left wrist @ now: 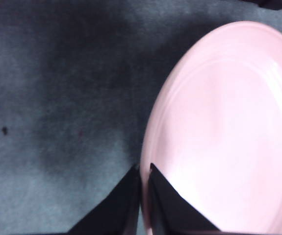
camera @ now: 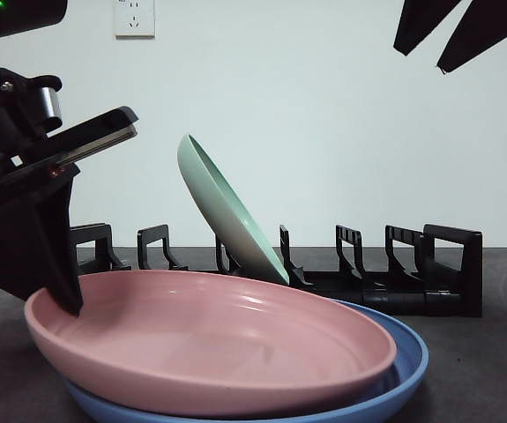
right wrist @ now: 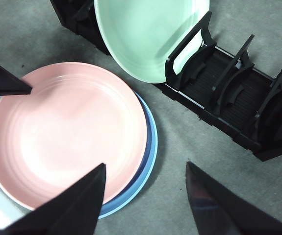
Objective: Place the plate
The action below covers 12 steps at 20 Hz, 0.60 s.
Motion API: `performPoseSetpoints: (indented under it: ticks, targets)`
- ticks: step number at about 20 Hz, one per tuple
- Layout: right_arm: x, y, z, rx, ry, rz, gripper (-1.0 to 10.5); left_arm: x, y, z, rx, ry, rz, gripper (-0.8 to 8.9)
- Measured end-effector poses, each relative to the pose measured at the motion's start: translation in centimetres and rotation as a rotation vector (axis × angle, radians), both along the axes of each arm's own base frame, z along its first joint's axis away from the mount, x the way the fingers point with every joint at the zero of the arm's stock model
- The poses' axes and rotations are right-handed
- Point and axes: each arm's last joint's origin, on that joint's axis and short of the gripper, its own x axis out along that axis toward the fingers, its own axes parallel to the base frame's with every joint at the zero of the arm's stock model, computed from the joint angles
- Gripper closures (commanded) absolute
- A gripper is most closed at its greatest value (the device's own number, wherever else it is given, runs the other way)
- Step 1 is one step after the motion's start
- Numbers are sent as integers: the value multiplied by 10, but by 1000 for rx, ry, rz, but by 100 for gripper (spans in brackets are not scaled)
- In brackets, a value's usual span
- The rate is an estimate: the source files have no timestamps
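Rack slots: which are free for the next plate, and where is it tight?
The black rack has empty slots on the side of the green plate away from the stack. Bare table lies between the blue plate and the rack. It is crowded at the pink plate, where the left gripper grips its rim. The right gripper hangs open above.

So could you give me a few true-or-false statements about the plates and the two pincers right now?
1. The pink plate lies on top of the blue plate. True.
2. The green plate lies flat on the table. False: it leans tilted in the black rack.
3. The left pincer is clamped on the pink plate's rim. True.
4. The right pincer holds the blue plate. False: it is open above the plates, holding nothing.
5. Every rack slot holds a plate. False: only the green plate is in it.
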Motion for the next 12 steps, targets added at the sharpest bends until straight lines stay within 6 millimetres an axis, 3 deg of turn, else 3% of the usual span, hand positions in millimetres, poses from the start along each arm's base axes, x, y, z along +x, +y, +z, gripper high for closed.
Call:
performPoseSetpoints:
  ticks: [3, 12]
  targets:
    - [0, 0, 0, 0, 0, 0, 691, -1, -1, 0, -2, -6, -5, 778]
    - [0, 0, 0, 0, 0, 0, 691, -3, 2, -2, 41, 21, 3, 527]
